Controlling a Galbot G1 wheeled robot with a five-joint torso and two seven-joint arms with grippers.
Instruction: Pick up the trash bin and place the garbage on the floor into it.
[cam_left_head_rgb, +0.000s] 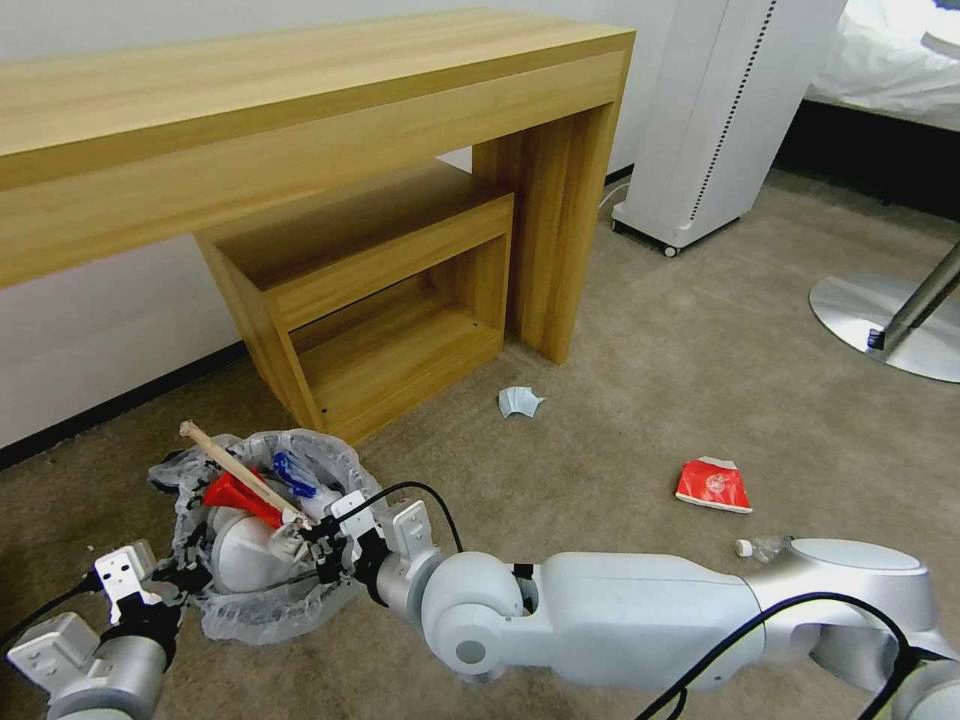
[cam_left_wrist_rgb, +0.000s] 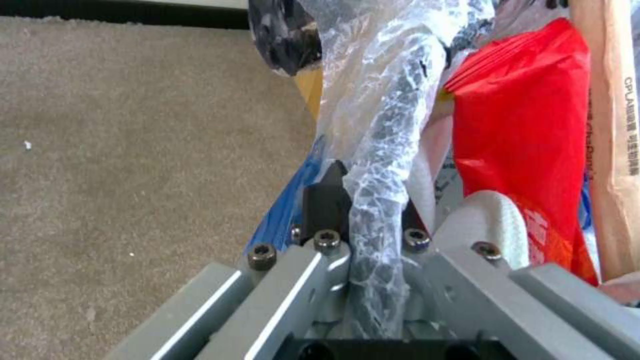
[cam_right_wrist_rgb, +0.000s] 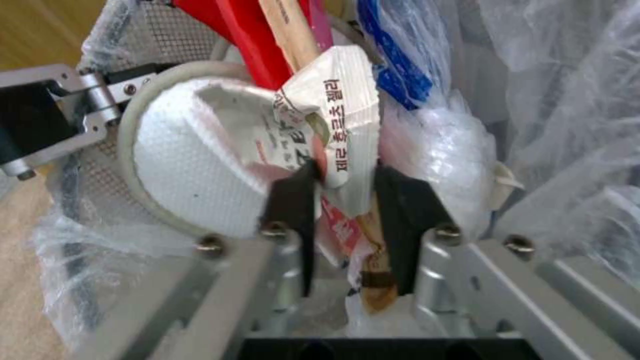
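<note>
The trash bin (cam_left_head_rgb: 262, 530) is held low over the floor (cam_left_head_rgb: 620, 440) before the desk (cam_left_head_rgb: 300, 120), its lined rim pinched by the left gripper (cam_left_wrist_rgb: 367, 200). Over its mouth a white packet (cam_right_wrist_rgb: 333, 125) is clasped by the right gripper (cam_right_wrist_rgb: 347, 200); a release is judged next. A mask (cam_left_head_rgb: 520, 402), red wrapper (cam_left_head_rgb: 713, 485) and bottle (cam_left_head_rgb: 760, 547) are still to be gathered.
</note>
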